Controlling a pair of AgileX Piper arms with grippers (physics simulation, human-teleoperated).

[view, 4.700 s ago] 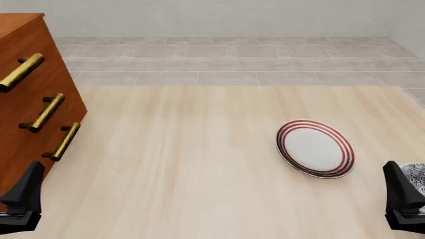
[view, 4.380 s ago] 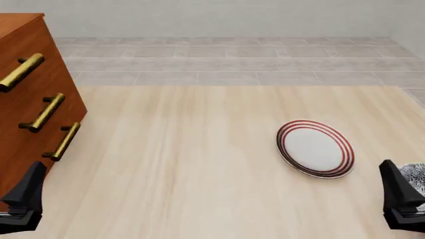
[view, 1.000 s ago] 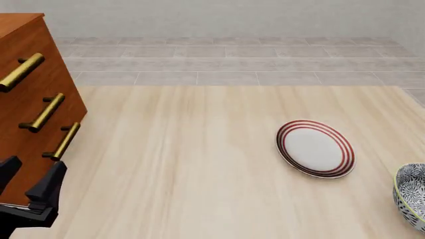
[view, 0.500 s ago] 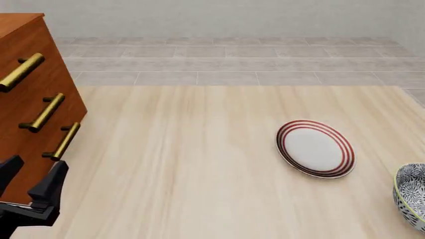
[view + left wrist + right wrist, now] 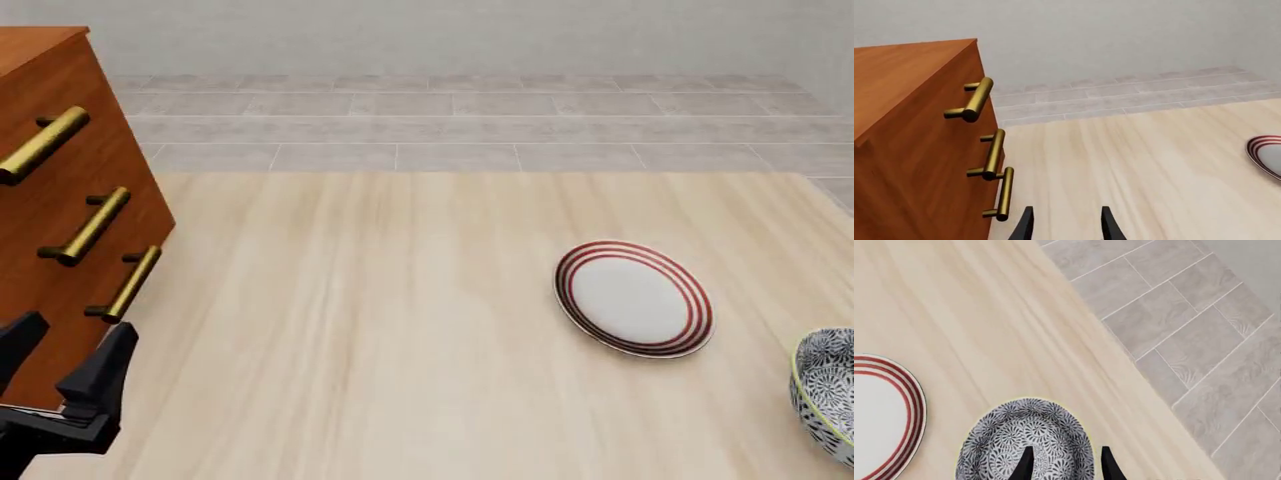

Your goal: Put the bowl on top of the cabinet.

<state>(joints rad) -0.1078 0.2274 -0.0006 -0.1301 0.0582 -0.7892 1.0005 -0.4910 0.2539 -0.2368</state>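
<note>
Right arm gone; bowl [image 5: 830, 392] at table edge

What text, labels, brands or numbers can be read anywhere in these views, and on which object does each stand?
None: no words, numbers, labels or signs show in any view.
The bowl carries only a floral pattern.
The plate carries only red rings.
The cabinet shows plain wood and brass handles, no markings.
</note>
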